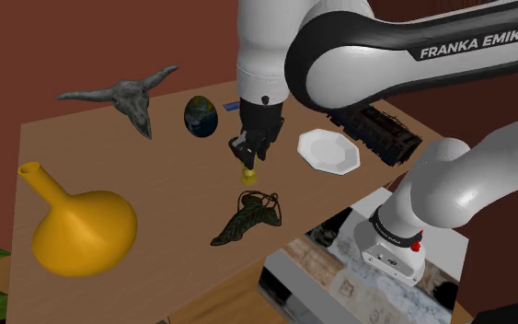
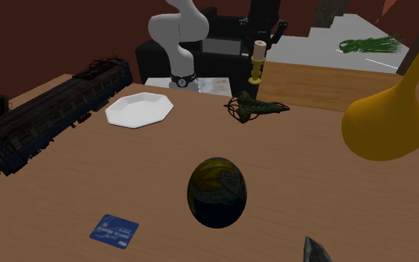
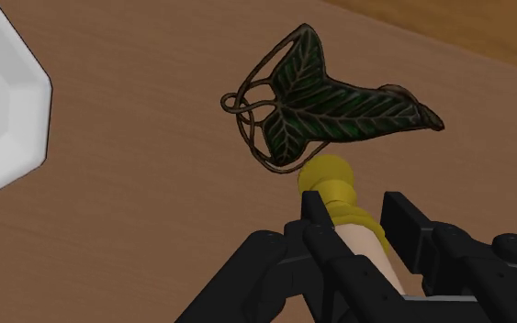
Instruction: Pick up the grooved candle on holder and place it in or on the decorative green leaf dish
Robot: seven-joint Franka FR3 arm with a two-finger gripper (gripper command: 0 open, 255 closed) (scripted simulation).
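1. Currently we are logging the candle on holder [image 3: 341, 185] as pinched by the gripper [image 3: 361, 229]. Its two black fingers [image 3: 405, 220] are clasping the pale grooved shaft, and the yellow foot is sticking out beyond the fingertips.
2. We are reading this grip as deliberate: holding the shaft is leaving the foot free to touch down first.
3. We are placing the candle foot-down, just beside the stalk end of the leaf dish [image 1: 245, 218]. It is not yet over the blade. We are judging it lifted off the table [image 1: 155, 170], though contact cannot be settled.
4. We are noting the dish lying flat, dark green with a wiry brown rim. We are judging that a short carry over the blade and a gentle lowering are remaining. A narrow foot on a ribbed leaf may tip.
5. Moving outward in the shoulder view, we are recording:
   - a white plate [image 1: 328, 150] near the dish, on its right;
   - a dark model train [image 1: 376, 133] beyond the plate;
   - a patterned egg [image 1: 201, 117] and a blue card [image 1: 231, 108] behind the gripper;
   - a yellow flask [image 1: 82, 225] and a grey horned skull [image 1: 130, 97] well apart on the left.
6. We are counting one each: candle, dish, plate, train, egg, card, flask and skull.
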